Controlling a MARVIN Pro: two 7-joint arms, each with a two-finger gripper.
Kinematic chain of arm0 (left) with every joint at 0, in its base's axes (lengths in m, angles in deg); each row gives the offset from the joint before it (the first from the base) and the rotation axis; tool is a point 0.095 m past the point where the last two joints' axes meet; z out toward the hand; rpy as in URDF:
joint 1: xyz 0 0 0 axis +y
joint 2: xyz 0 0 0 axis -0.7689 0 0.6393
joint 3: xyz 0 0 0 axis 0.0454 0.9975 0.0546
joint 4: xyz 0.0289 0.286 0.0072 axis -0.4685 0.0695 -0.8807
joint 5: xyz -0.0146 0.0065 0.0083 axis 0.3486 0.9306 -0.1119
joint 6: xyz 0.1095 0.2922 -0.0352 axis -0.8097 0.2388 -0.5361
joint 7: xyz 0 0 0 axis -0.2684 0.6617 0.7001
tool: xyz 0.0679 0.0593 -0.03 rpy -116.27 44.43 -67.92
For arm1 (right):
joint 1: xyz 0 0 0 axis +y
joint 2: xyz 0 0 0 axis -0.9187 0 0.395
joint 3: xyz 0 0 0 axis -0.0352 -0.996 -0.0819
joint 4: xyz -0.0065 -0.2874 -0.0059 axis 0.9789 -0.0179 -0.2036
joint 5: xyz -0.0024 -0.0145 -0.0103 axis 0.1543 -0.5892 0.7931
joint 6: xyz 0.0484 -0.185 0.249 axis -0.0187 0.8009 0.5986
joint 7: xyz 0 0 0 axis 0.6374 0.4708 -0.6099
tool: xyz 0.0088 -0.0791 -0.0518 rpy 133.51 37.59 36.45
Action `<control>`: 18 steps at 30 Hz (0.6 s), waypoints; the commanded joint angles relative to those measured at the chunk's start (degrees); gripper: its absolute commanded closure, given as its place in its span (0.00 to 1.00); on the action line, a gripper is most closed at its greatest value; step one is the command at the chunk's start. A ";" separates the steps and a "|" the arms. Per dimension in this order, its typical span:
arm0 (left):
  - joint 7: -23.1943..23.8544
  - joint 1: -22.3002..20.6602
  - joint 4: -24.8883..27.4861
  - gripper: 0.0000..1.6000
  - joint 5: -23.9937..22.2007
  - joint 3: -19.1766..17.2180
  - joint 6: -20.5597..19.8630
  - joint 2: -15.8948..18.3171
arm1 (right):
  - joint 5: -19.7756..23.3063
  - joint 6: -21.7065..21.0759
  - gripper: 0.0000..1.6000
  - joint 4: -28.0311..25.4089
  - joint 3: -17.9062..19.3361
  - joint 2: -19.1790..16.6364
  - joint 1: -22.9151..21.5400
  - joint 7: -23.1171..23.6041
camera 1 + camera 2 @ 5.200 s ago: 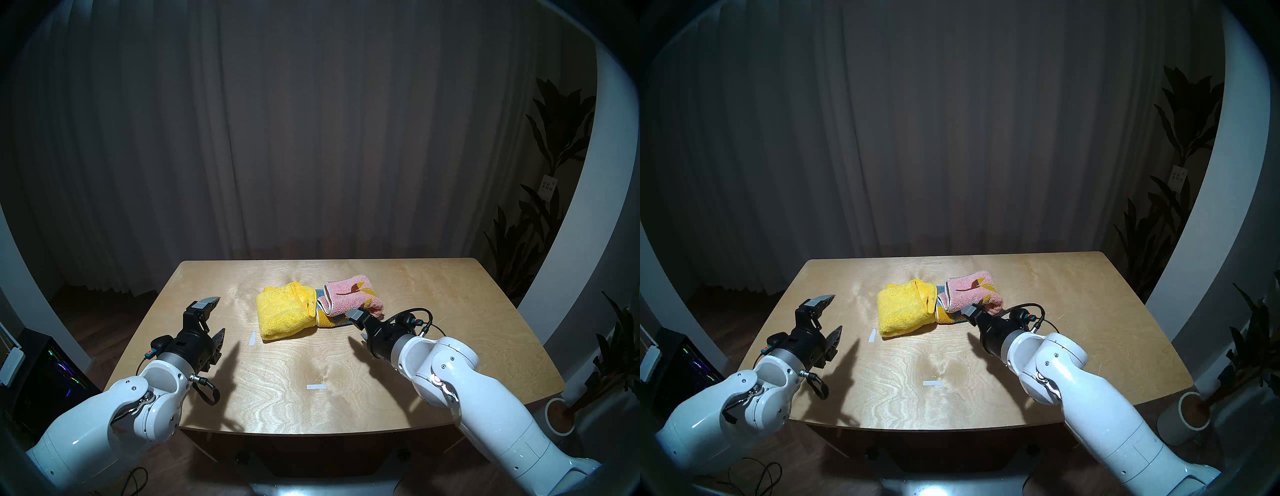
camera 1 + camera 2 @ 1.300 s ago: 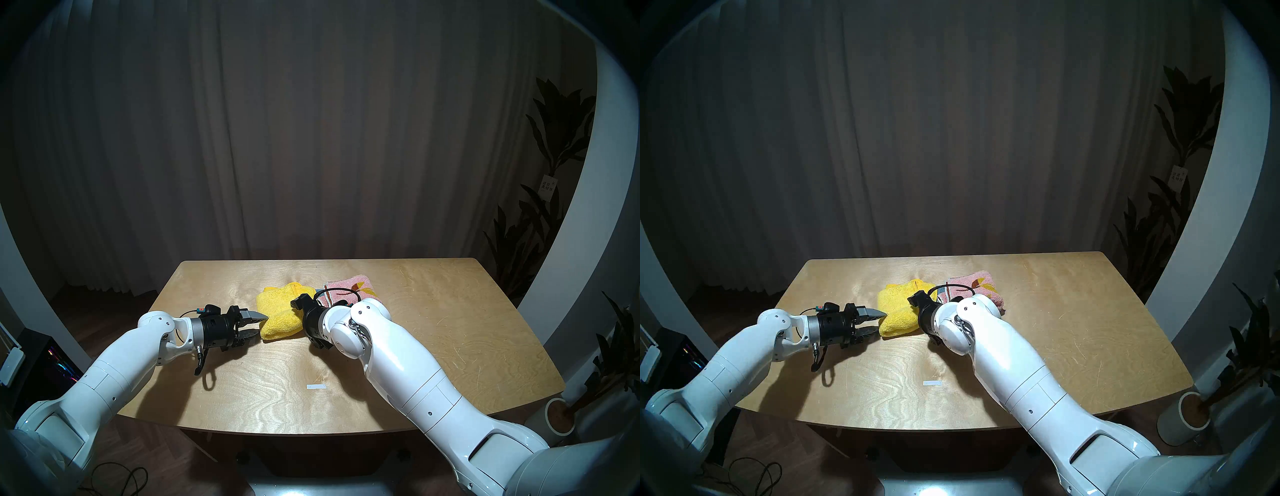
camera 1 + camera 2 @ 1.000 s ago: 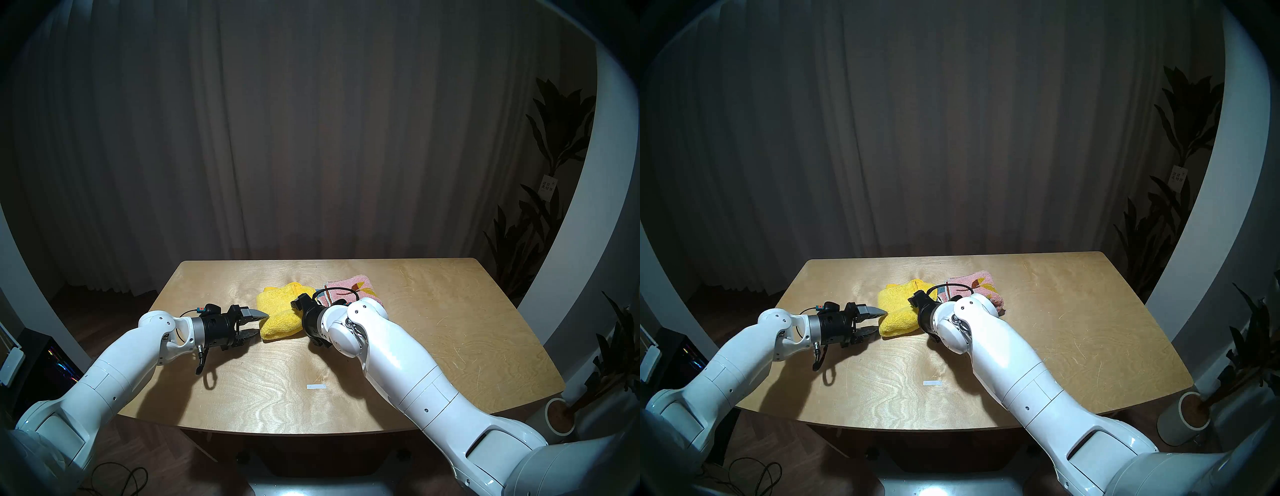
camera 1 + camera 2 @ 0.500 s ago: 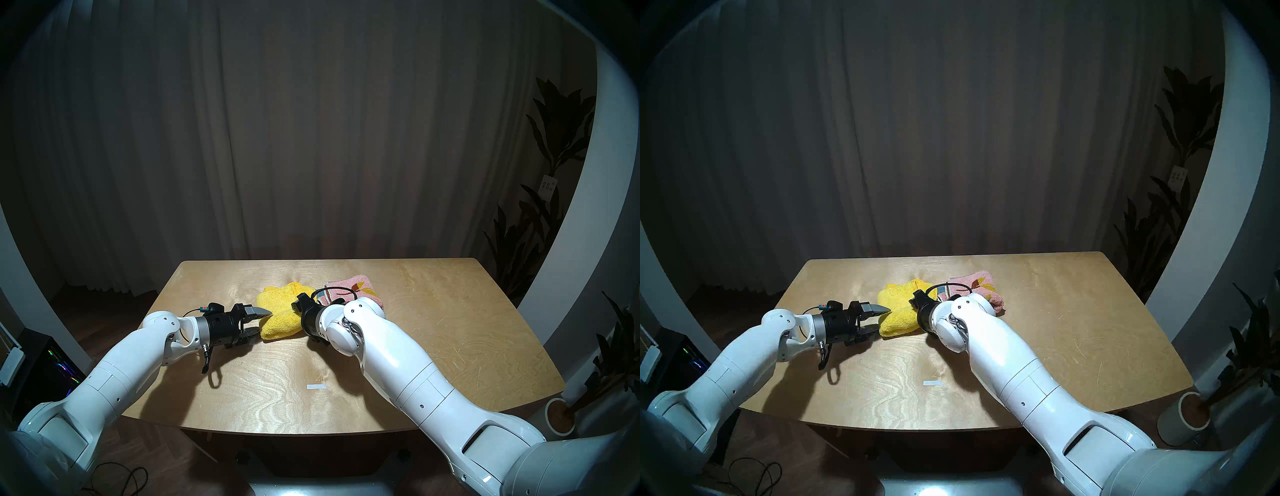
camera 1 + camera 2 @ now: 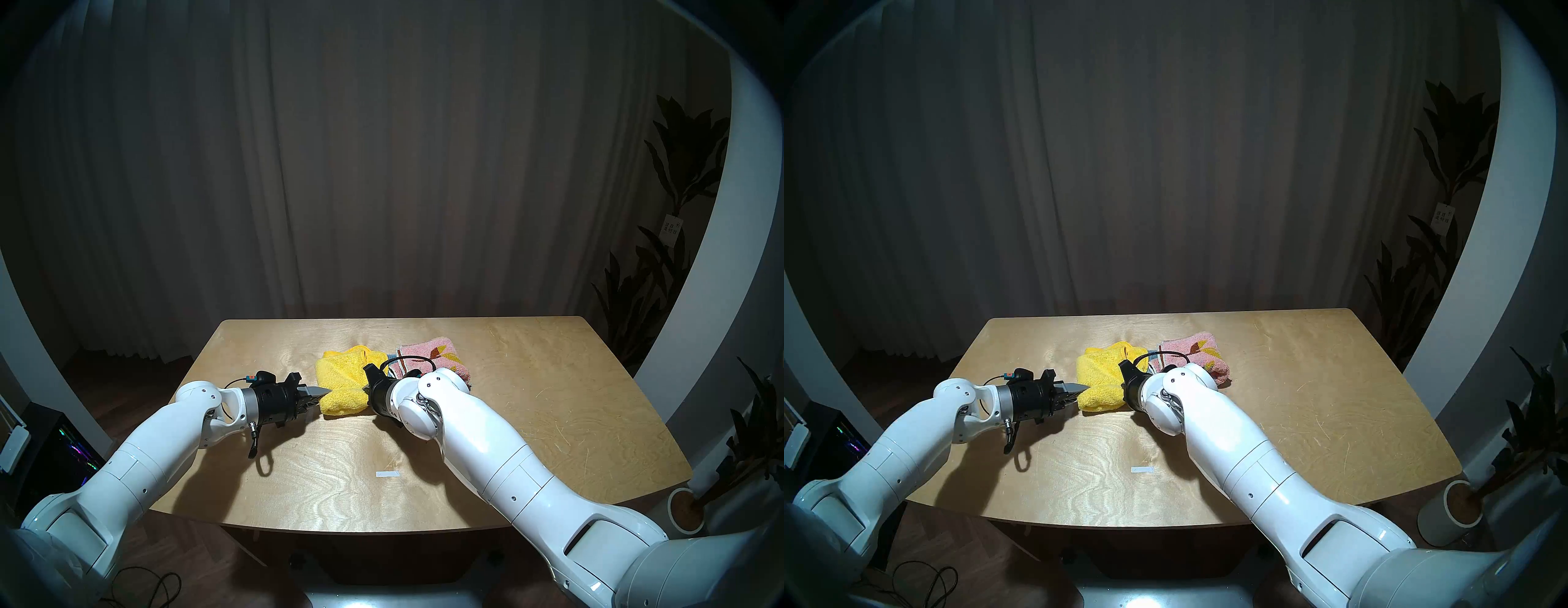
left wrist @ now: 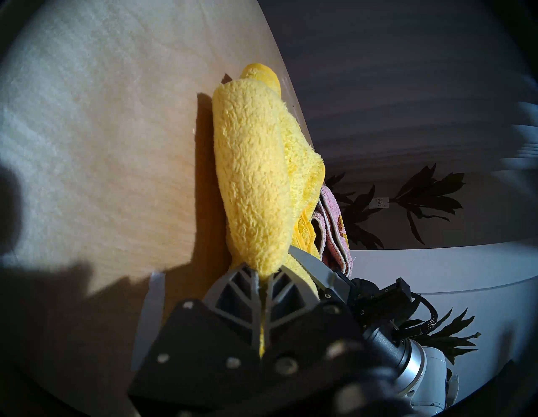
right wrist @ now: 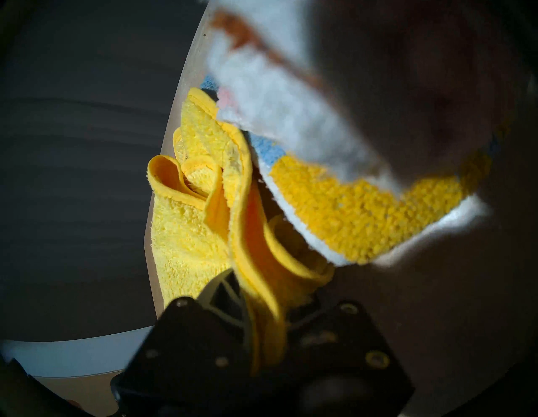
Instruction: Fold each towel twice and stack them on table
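The yellow terry towel (image 5: 343, 380) lies bunched in loose folds a little beyond the middle of the plywood desk (image 5: 551, 382), and the pink sunflower towel (image 5: 437, 354) lies folded just beside it on the right, their edges touching.

The left gripper (image 5: 321, 394) reaches in low from the left, and its fingers (image 6: 247, 286) are pressed together on the near left corner of the yellow towel. The left wrist view shows a thin strip of yellow cloth running down the seam between the two ribbed pads, with the thick roll of the towel rising beyond them. A white tape mark (image 6: 148, 314) lies on the desk just beside this gripper.

The right gripper (image 7: 259, 302) comes in from the right, over the seam between the two towels. In the head views its tips are hidden behind the black wrist and the white forearm (image 5: 479, 433). The right wrist view, partly blurred, shows hemmed folds of the yellow towel drawn down between its fingers (image 7: 215, 288), which pinch that edge. The pink towel's yellow and blue band fills the upper right of the same view, very close to the lens and out of focus.

A second white tape mark (image 5: 387, 474) lies on the bare wood nearer the front edge, well apart from both towels. A potted plant (image 5: 687, 509) stands on the floor off the desk's right corner.
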 commanded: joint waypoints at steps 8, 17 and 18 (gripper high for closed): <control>-0.07 6.69 1.67 1.00 -3.42 2.90 1.39 0.04 | -1.38 -0.13 1.00 -6.06 -0.41 -0.95 0.50 3.39; -0.63 10.38 9.37 1.00 -6.95 0.15 6.31 4.23 | -2.46 0.27 1.00 -9.21 0.04 -1.80 0.74 5.60; -0.38 10.04 9.69 1.00 -7.28 0.56 6.83 4.86 | -2.78 0.36 1.00 -9.73 0.03 -1.96 0.64 5.75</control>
